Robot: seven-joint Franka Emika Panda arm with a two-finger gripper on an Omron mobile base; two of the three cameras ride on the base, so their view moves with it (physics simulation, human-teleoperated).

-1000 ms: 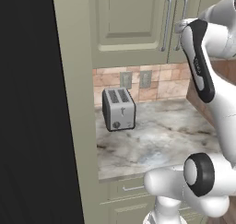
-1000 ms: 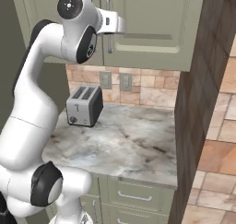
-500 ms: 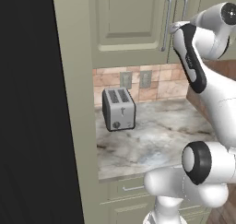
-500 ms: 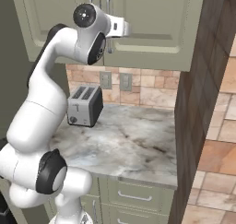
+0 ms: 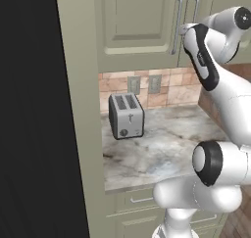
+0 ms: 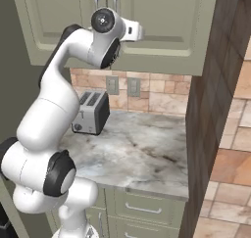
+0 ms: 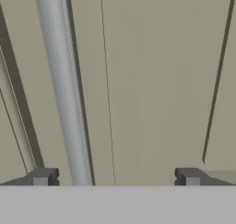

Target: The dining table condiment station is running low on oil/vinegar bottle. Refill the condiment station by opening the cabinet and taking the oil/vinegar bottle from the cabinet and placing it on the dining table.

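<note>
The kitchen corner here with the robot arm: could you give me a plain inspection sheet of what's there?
Surface: marble counter, bare apart from the toaster.
Job's things: cabinet doors shut; silver bar handle close in front of the hand, between the fingertips. Bottle: nothing seen.
Clutter: toaster at the counter's back.
Grippers: gripper open, holding nothing, facing the cabinet door.
Cables: nothing seen.
Surroundings: tile backsplash with two wall outlets; drawers below the counter.

White glossy arm [image 6: 49,109], rounded tubular links, bulbous elbows. Dark grey bands at joints; round dark joint caps with pale centre discs. Black strip along forearm link. Gripper [image 7: 115,177]: two small dark grey blocky finger tips.
</note>
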